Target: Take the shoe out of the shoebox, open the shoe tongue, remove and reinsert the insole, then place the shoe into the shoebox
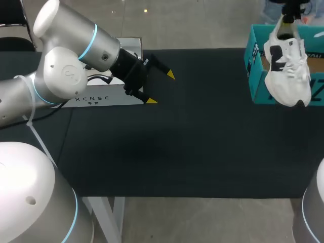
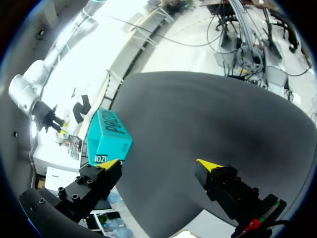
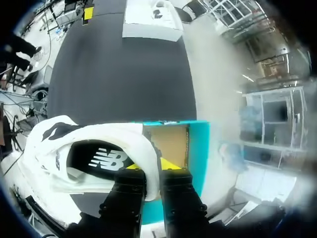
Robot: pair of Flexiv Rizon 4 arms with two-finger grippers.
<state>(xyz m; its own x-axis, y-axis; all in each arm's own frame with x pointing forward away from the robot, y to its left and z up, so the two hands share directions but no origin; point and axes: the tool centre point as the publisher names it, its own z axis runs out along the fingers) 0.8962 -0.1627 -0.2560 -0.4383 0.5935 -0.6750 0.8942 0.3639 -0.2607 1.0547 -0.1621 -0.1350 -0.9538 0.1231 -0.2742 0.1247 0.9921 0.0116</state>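
Over teal shoebox [image 1: 254, 56], white shoe [image 1: 288, 68]

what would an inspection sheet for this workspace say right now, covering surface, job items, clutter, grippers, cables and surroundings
surface: black cloth-covered table, bare across its middle
job's things: white sneaker with black patches hangs toe down in the air, in front of the open teal cardboard shoebox at the table's right end
clutter: white flat box at the far left, under the left arm
grippers: left gripper open and holding nothing, above the table; right gripper shut on the sneaker's heel collar
cables: black cable looping at the left arm's wrist
surroundings: grey floor around the table
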